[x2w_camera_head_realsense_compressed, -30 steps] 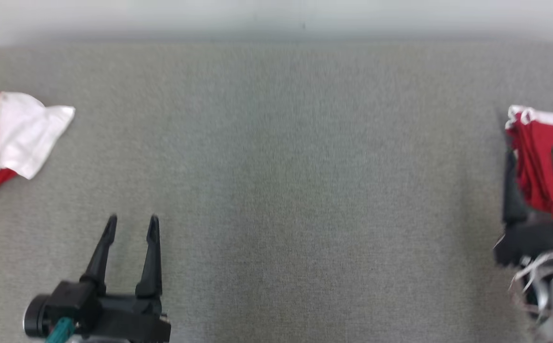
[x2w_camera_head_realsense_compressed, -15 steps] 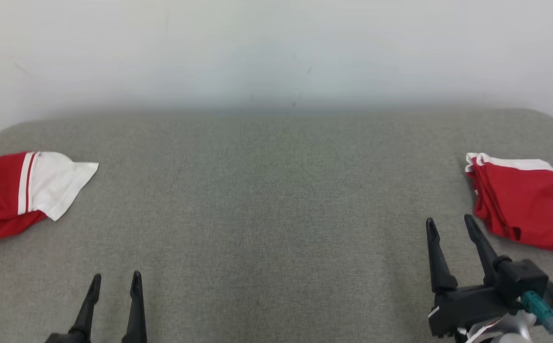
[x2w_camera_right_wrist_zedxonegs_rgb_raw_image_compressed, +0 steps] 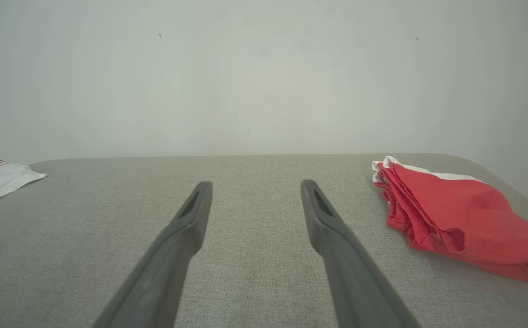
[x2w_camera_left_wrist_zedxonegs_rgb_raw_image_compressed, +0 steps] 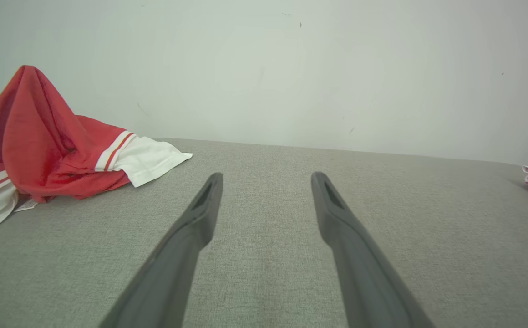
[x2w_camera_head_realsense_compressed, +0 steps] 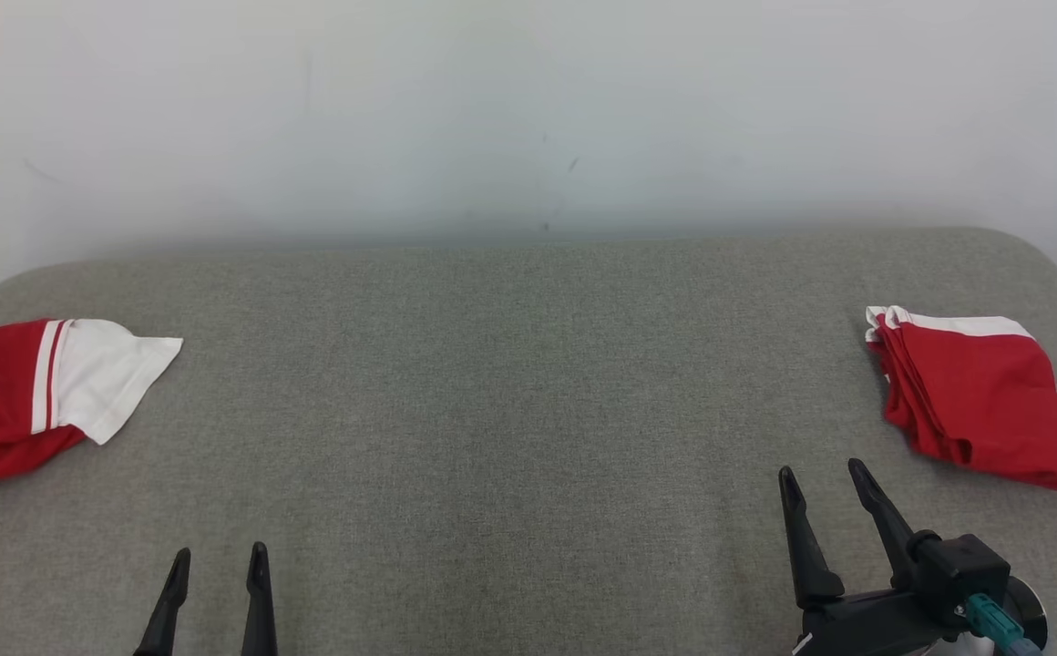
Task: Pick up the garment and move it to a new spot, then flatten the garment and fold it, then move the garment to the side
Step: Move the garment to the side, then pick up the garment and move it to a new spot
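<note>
Above a grey woven surface [x2w_camera_head_realsense_compressed: 510,392] with rounded corners, set against a plain white wall [x2w_camera_head_realsense_compressed: 528,109], the left gripper [x2w_camera_head_realsense_compressed: 219,553] and right gripper [x2w_camera_head_realsense_compressed: 821,470] hang empty, fingers spread apart, the folded red garment [x2w_camera_head_realsense_compressed: 975,392] lying just ahead-right of the right one, a crumpled red-and-white garment [x2w_camera_head_realsense_compressed: 27,392] ahead and well left of the left one.

A folded red garment [x2w_camera_head_realsense_compressed: 980,401] with a white band along its far edge lies in a flat, layered stack near the right end of the grey fabric surface [x2w_camera_head_realsense_compressed: 510,410], its layered edges facing the surface's middle. At the surface's left end a second red garment [x2w_camera_head_realsense_compressed: 0,401] lies crumpled and humped up. Its white sleeve [x2w_camera_head_realsense_compressed: 114,374], with red stripes, is spread toward the middle.
</note>
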{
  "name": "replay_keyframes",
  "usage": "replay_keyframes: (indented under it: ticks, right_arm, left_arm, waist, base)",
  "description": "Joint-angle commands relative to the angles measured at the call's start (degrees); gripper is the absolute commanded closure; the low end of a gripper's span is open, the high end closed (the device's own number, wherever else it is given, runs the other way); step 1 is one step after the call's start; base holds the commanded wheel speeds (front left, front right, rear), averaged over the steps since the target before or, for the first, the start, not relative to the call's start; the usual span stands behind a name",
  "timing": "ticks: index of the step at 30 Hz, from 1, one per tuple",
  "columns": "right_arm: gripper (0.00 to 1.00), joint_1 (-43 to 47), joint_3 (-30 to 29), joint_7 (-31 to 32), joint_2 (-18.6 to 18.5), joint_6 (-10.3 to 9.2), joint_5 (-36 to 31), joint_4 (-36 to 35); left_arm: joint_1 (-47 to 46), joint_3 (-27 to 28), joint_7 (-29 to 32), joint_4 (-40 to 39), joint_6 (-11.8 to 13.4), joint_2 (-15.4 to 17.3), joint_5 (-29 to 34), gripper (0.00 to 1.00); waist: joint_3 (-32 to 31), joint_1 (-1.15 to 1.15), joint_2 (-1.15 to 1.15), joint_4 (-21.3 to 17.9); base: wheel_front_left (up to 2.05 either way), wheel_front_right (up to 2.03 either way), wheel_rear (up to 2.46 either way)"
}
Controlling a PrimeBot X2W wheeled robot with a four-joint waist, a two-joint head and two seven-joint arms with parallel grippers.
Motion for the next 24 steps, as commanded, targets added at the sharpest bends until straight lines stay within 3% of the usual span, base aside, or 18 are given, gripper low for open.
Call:
replay_keyframes:
  ticks: [1,16,24]
  right_arm:
    - [0.0,0.24,-0.02,-0.01,0.08,-0.13,0.04,-0.3]
    - [0.0,-0.22,-0.44,-0.37,0.1,-0.13,0.13,0.53]
    - [0.0,1.16,-0.48,-0.02,0.08,-0.13,1.38,0.32]
  left_arm:
    - [0.75,0.24,-0.18,-0.12,0.2,-0.18,0.38,0.0]
    - [0.73,0.23,-0.18,-0.58,0.89,-0.32,0.2,0.0]
    - [0.43,0.02,-0.18,-0.48,1.08,-0.31,0.65,0.0]
  waist:
    - [0.05,0.0,0.0,0.06]
    - [0.34,0.0,0.0,0.65]
    - [0.43,0.0,0.0,4.63]
  base:
    - [0.0,0.0,0.0]
    - [0.0,0.0,0.0]
    - [0.0,0.0,0.0]
